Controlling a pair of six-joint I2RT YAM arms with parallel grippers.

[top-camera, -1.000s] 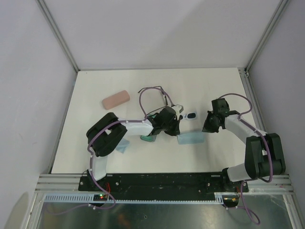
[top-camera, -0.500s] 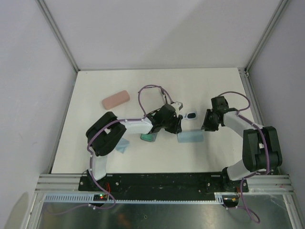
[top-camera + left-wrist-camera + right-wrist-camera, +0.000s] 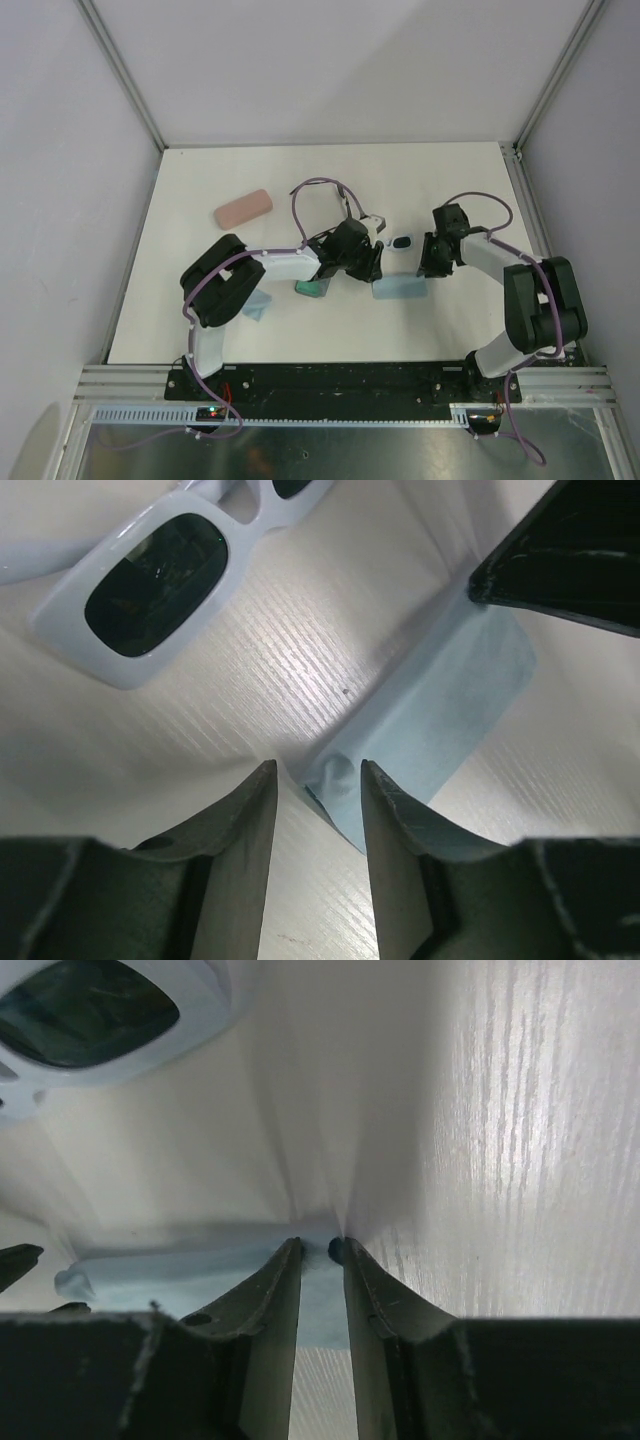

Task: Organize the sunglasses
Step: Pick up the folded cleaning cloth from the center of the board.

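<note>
— Since the earlier top view was taken, what is different?

— The right arm (image 3: 490, 255) has drawn in toward the middle, so the right pincer (image 3: 318, 1245) is now closer to the light-blue cloth (image 3: 450, 700). The left pincer (image 3: 316, 768) is almost in the same place. The white sunglasses (image 3: 150, 590) have not moved.

— How do the pincers stand?

— Both have their fingers apart. The left one has a clear gap, and the crumpled corner of the cloth lies in this gap. The right one has only a narrow gap, with the other end of the cloth under it.

— And where are the sunglasses?

— They lie flat on the worktop (image 3: 450, 190), lenses dark, just beyond the cloth and between the two pincers. From the left wrist they are up and to the left of the fingertips, apart from them. No finger touches them.

— What else is on the surface?

— A pink case (image 3: 243, 208) lies far to the left, a teal-green case (image 3: 312, 289) beside the left arm, and a second cloth (image 3: 258, 306) near its elbow. The worktop is pale, with fine wood grain. Plain light walls (image 3: 330, 70) close it on three sides.
</note>
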